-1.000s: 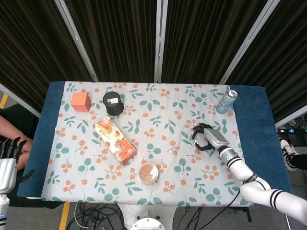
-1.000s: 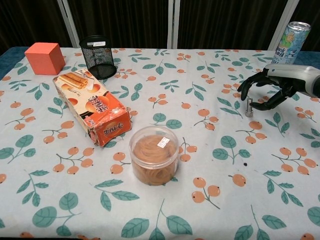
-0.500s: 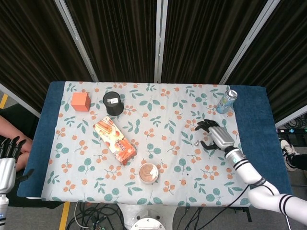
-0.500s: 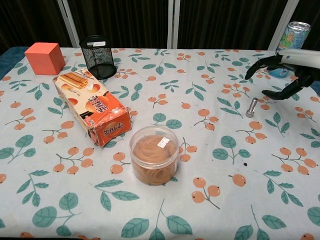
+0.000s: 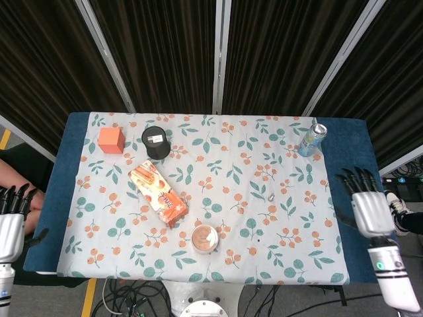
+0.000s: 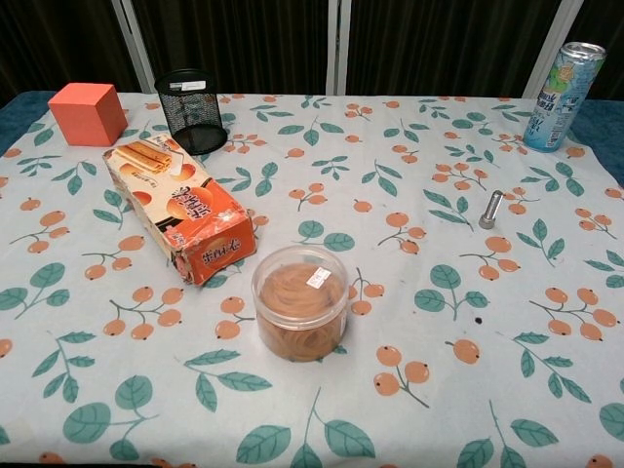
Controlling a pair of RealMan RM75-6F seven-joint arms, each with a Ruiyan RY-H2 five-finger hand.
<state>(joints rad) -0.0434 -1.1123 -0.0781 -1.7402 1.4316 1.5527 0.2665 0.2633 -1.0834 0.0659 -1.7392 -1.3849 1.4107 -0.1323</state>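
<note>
The right hand [image 5: 371, 210] hovers with fingers spread and holding nothing, over the blue strip at the table's [image 5: 350, 142] right edge, well apart from the small metal cylinder [image 5: 271, 196]. The drink can [image 5: 312, 139] stands beyond the cylinder; the left hand [image 5: 10, 228] hangs far across from it.

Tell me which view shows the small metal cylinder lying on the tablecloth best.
The chest view: the small metal cylinder appears larger there, lying tilted on the floral tablecloth, apart from the drink can. The head view shows it only as a tiny grey speck, its shape unreadable.

Orange cube [image 6: 89, 112] and black mesh cup [image 6: 191, 109] at far left; biscuit box [image 6: 177, 209] beside round tub [image 6: 300, 302]; drink can [image 6: 562, 82] far right.
</note>
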